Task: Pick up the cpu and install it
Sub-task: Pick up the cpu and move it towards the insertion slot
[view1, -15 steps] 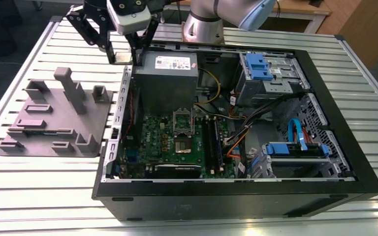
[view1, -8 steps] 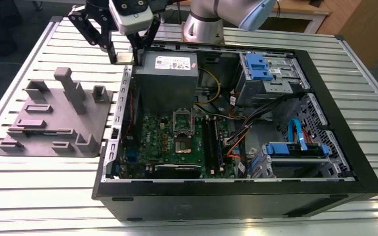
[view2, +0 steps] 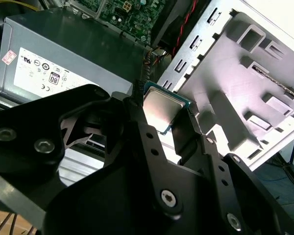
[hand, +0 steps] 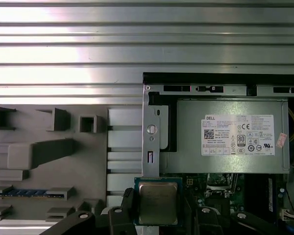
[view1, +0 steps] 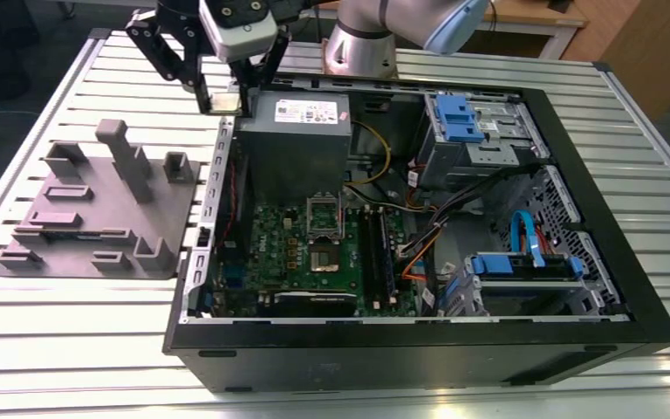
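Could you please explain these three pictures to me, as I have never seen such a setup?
This is a robot arm with a two-fingered gripper. One picture comes from a camera off the arm; the other two from cameras on its wrist. On a slatted metal table lie an open computer case, motherboard exposed, and a grey block with slots. The gripper holds the cpu, a small square chip, in the air over the case's edge, near the power supply.
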Controlling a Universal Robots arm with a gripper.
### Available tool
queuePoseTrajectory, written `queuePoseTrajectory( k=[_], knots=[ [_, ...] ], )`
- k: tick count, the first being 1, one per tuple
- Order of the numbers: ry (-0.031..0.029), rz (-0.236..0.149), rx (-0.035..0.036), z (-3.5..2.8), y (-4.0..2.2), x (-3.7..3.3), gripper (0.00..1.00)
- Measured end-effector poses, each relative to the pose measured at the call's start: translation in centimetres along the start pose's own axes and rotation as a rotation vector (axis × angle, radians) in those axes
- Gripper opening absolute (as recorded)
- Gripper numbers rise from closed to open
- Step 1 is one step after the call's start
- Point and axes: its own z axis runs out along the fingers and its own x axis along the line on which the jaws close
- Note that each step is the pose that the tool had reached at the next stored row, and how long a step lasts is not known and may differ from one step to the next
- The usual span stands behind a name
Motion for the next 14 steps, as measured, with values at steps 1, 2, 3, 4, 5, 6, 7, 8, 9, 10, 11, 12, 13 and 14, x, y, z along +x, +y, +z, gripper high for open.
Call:
queuePoseTrajectory(
  k=[1, 2, 3, 4, 5, 6, 7, 8, 9, 10, 11, 12, 13, 14],
  knots=[
    [0.0001, 0.0, 0.0, 0.0, 0.0, -0.04, 0.47],
    [0.0001, 0.0, 0.0, 0.0, 0.01, -0.29, 0.47],
    [0.0001, 0.0, 0.0, 0.0, 0.01, -0.33, 0.47],
    [0.0, 0.0, 0.0, 0.0, 0.01, -0.38, 0.47],
    [0.0, 0.0, 0.0, 0.0, 0.01, -0.42, 0.47],
    [0.0, 0.0, 0.0, 0.0, 0.01, -0.46, 0.47],
    [0.0, 0.0, 0.0, 0.0, 0.01, -0.51, 0.47],
    [0.0, 0.0, 0.0, 0.0, 0.01, -0.55, 0.47],
    [0.0, 0.0, 0.0, 0.0, 0.01, -0.59, 0.47],
    [0.0, 0.0, 0.0, 0.0, 0.01, -0.64, 0.47],
    [0.0, 0.0, 0.0001, 0.0, 0.01, -0.68, 0.47],
    [0.0, 0.0, 0.0, 0.0, 0.01, -0.72, 0.47],
    [0.0, 0.0, 0.0, 0.0, 0.01, -0.76, 0.47],
    [0.0, 0.0, 0.0, 0.0, 0.02, -0.81, 0.47]
  ],
)
